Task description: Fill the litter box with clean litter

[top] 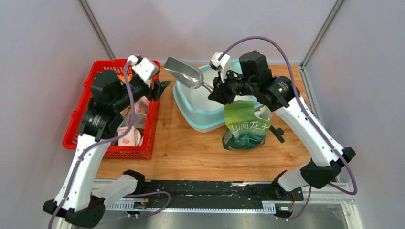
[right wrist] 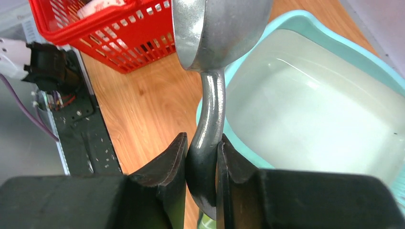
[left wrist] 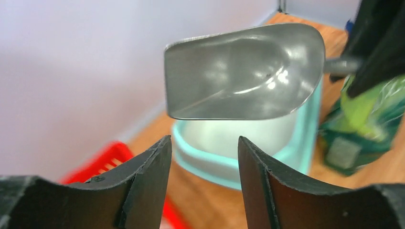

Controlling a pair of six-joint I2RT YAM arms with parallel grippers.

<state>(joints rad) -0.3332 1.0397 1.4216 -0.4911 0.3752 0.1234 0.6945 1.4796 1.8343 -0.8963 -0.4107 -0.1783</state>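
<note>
My right claw [right wrist: 203, 143] is clamped on the bent handle of the metal scoop [right wrist: 215, 33]. My left claw [left wrist: 203, 140] has its fingers apart and holds nothing; the scoop bowl hangs just beyond it. Under the scoop, the litter box [top: 203, 127] sits on the wooden table [top: 181, 152], between the red basket [top: 129, 152] and the green bag [top: 246, 126].

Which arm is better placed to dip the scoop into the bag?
Likely right: the right gripper holds the metal scoop by its handle, near the green bag; the left gripper is open, empty.
</note>
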